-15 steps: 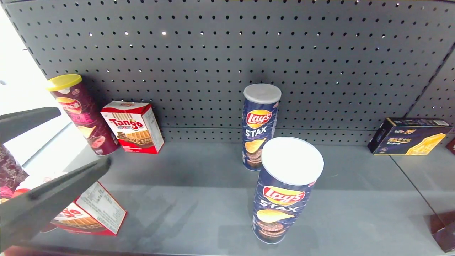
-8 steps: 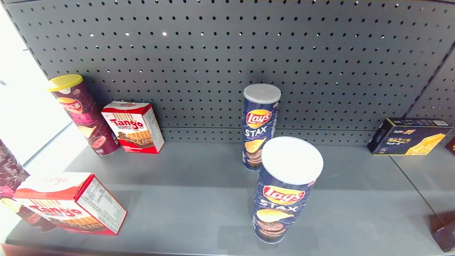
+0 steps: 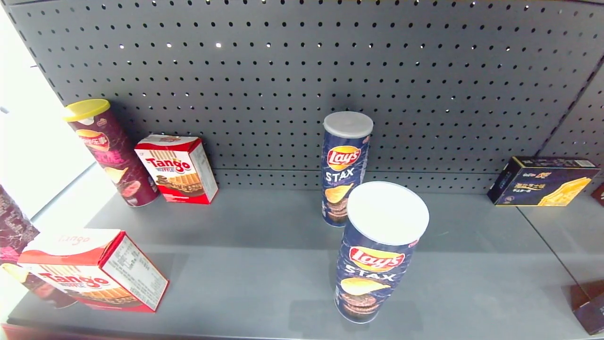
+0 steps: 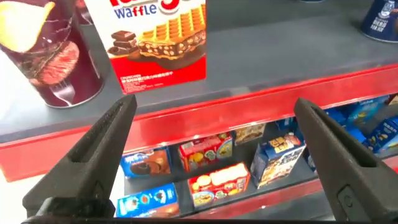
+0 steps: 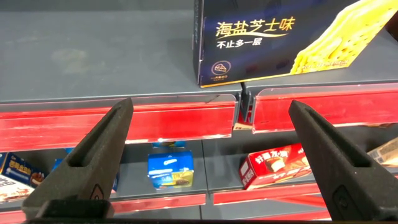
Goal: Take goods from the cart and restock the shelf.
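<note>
Left gripper (image 4: 214,104): fingers spread wide with nothing between them. It sits in front of the shelf's lip, facing the front wafer box (image 4: 155,37) and the maroon can (image 4: 53,56) beside it.
Right gripper (image 5: 210,104): also released and empty, low in front of the dark blue box (image 5: 280,37).
Goods: on the shelf (image 3: 264,255) in the head view. The front wafer box is at 8 o'clock, turned askew near the lip. The front blue can (image 3: 377,255) is at 5 o'clock and the dark blue box at 3 o'clock.
Risk: I judge the askew box and the tall front can the easiest to upset. If you bring the next item up past the lip carelessly, you could clip either one and tip it off.
Wrist views add: the red price rail (image 4: 249,102) and the lower tier's stock (image 4: 217,180).
Head view adds: the back row, with a second wafer box (image 3: 177,167) at 10 o'clock and a rear blue can (image 3: 346,165) at 12.
</note>
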